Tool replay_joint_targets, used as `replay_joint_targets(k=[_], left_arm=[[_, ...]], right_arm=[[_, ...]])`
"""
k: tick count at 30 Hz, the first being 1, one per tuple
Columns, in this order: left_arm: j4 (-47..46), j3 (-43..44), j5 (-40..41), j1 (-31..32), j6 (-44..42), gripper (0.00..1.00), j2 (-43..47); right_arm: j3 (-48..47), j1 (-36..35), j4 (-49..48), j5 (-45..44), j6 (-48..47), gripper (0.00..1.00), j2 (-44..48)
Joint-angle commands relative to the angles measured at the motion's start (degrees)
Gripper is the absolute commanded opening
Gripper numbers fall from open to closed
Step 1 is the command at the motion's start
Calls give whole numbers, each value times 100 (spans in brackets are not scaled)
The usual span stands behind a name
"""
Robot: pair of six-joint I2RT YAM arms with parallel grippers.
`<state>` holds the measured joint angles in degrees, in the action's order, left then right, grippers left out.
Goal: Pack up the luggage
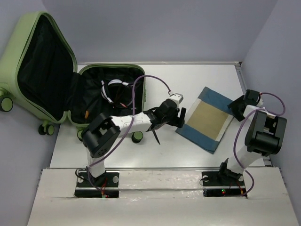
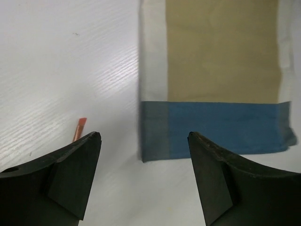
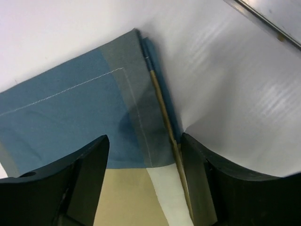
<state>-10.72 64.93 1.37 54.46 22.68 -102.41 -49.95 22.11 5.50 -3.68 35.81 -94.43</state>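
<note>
Left and right jaws spread above cloth [image 1: 207, 117]; luggage [image 1: 10, 66] only overhead.

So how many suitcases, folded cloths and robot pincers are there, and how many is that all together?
Suitcase: 1 (green, lying open)
Folded cloth: 1 (blue, tan and white)
Pincers: 2 (left pincer and right pincer, both open)
Total: 4
</note>
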Motion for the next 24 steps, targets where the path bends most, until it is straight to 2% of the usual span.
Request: replay_joint_targets(k=[1,7,16,21,22,24], left_arm=[[421,792,409,109,-527,85,-558],[615,1232,250,170,-633,81,-1131],[984,1655,92,355,-721,57,-1747],[1019,1629,92,399,-686,41,-1791],[1011,1602,83,399,-677,38,-1782],[949,1558,74,399,-677,27,-1756]], right_arm=[[-365,74,-198,719,242,63,-391],[-471,136,-189,869,189,54,-594],[-524,189,-181,1212,215,48,-822],[-515,189,-233,1405,242,28,-919],[-481,189,-268,1449,242,19,-919],[-401,189,-435,1581,268,15,-910]])
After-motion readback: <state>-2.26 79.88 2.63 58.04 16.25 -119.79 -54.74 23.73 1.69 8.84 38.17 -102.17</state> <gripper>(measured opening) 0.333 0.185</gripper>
